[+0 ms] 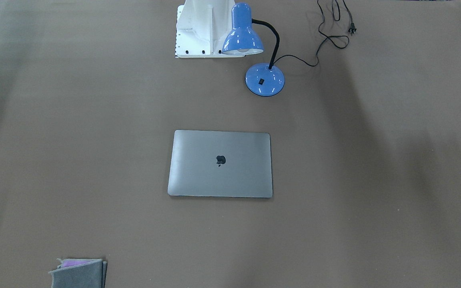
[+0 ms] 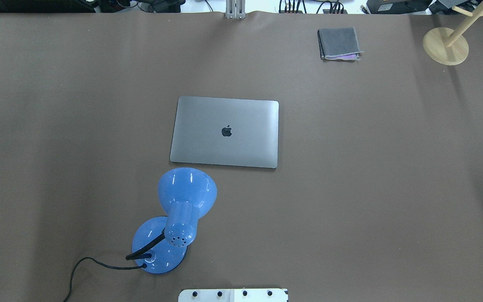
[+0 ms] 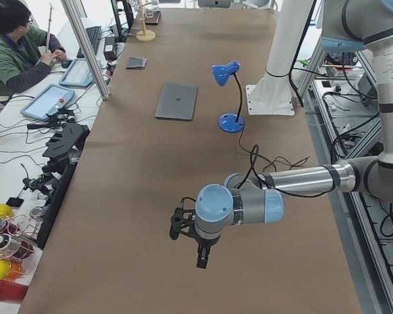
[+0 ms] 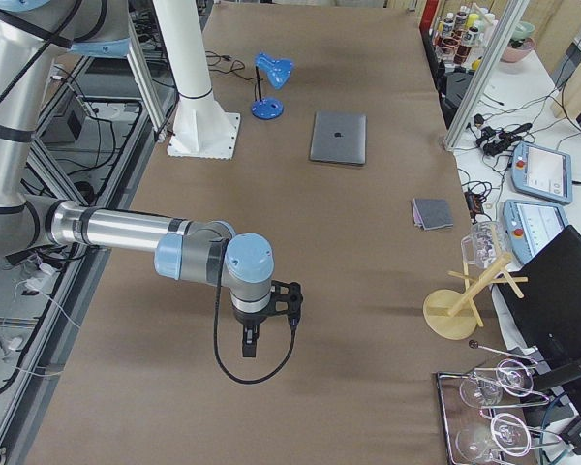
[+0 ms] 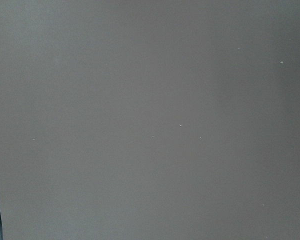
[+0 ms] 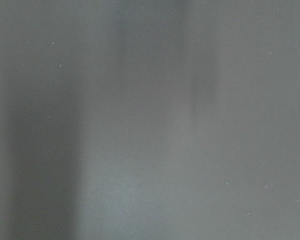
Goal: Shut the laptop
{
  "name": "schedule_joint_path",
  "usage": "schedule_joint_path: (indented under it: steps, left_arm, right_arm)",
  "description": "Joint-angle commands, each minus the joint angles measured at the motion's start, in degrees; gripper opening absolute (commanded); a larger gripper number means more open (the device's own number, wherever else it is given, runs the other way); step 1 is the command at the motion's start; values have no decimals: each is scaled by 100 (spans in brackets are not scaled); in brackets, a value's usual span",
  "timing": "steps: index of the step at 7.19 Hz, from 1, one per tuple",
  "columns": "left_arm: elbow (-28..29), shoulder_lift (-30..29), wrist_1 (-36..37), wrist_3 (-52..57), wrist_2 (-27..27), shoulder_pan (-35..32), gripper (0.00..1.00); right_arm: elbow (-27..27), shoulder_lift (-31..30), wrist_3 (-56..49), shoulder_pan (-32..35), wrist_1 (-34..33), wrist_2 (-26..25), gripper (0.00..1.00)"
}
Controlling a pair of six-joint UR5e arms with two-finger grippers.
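The space-grey laptop [image 2: 224,132] lies flat in the middle of the brown table with its lid down and the dark apple logo facing up. It also shows in the front-facing view [image 1: 220,164] and both side views [image 3: 177,101] [image 4: 338,138]. My left gripper [image 3: 179,224] hangs over the table's left end, far from the laptop. My right gripper [image 4: 290,301] hangs over the table's right end, also far from it. Both show only in the side views, so I cannot tell whether they are open or shut. Both wrist views show only bare table.
A blue desk lamp [image 2: 178,218] stands between the laptop and my base [image 2: 233,295], its cord [image 1: 326,38] trailing to my left. A folded grey cloth [image 2: 339,43] lies at the far right, near a wooden stand [image 2: 445,45]. A person [image 3: 13,46] sits beside the table.
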Motion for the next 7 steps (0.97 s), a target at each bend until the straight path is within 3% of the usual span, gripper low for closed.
schedule_joint_path:
  steps: [1,7]
  left_arm:
    - [-7,-9,-4,1,2,0,100]
    - [-121,0,-13,1,-6,0,100]
  right_arm:
    - [20,1,-3,5,8,-12,100]
    - [38,54,-3,-4,17,-29,100]
